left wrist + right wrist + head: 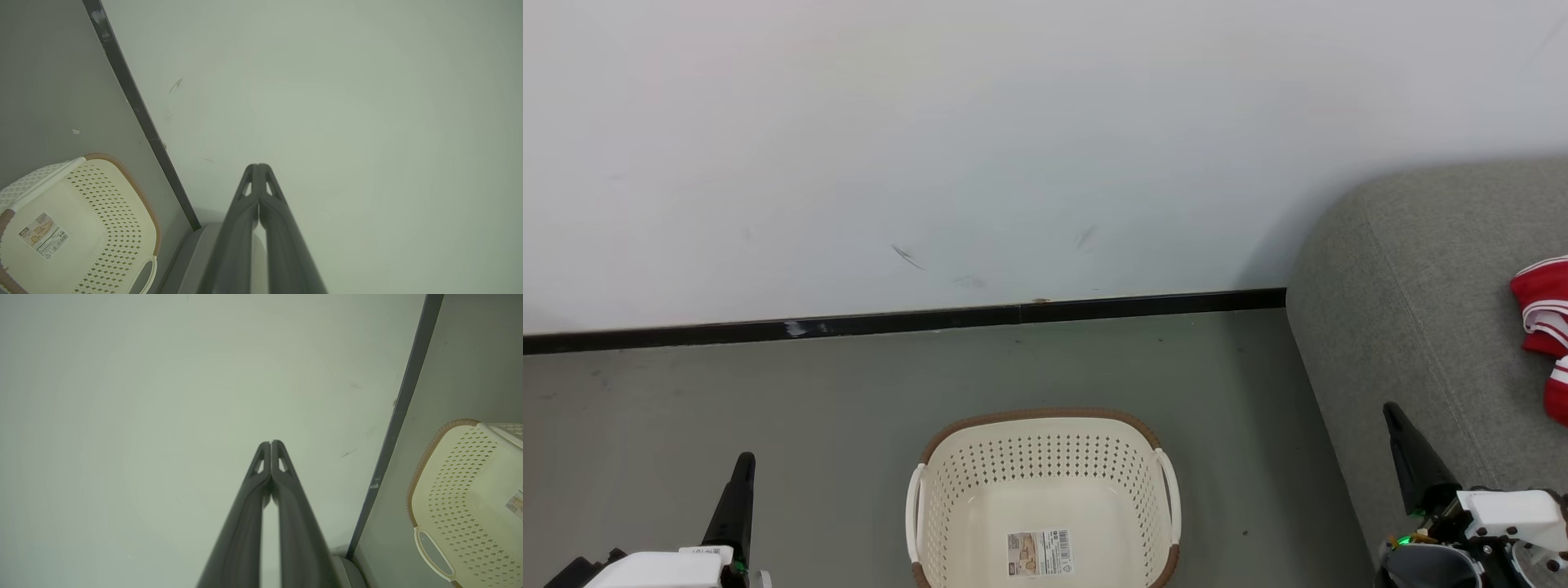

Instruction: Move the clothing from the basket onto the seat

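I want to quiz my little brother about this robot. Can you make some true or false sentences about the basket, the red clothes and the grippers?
1. The basket is full of red clothes. False: there are no clothes in it, just a label on its bottom.
2. The red clothing lies on the grey seat. True.
3. The left gripper is wide open. False: its two fingers are pressed together.
4. The right gripper is shut and holds nothing. True.
5. The basket stands on the seat. False: it stands on the floor, beside the seat.
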`<state>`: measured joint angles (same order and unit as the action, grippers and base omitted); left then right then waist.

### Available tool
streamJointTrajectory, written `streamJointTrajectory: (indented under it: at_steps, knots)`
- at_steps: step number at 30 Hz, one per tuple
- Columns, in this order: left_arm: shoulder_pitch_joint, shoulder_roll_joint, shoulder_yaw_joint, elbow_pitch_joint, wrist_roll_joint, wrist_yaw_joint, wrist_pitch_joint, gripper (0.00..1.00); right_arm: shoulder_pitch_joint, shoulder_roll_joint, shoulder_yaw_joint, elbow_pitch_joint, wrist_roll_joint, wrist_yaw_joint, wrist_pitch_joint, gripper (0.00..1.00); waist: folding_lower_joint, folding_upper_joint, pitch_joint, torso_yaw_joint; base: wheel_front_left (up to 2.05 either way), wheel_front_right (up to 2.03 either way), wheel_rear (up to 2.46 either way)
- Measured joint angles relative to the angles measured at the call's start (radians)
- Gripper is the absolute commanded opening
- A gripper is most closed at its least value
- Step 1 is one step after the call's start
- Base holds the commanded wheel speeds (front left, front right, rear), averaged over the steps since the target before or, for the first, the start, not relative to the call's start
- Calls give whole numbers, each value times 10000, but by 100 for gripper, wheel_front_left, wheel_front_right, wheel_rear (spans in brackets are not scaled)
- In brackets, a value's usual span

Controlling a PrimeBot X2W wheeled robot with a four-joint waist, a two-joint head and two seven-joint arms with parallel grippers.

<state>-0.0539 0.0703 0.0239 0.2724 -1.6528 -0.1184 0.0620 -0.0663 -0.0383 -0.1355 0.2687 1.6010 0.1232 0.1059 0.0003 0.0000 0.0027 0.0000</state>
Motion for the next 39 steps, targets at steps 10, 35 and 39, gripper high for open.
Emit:
streamJointTrajectory:
  at_steps: [10,35,39]
  knots:
    - [-8,-4,10,15,2,-2,71,0,0,0,0,0,0,0,0,0,0,0,0,0,0,0,0]
    - [-11,-17,23,38,2,-2,73,0,0,0,0,0,0,0,0,0,-1,0,0,0,0,0,0]
    - [-11,-21,25,40,2,-2,73,0,0,0,0,0,0,0,0,0,-1,0,0,1,0,0,0]
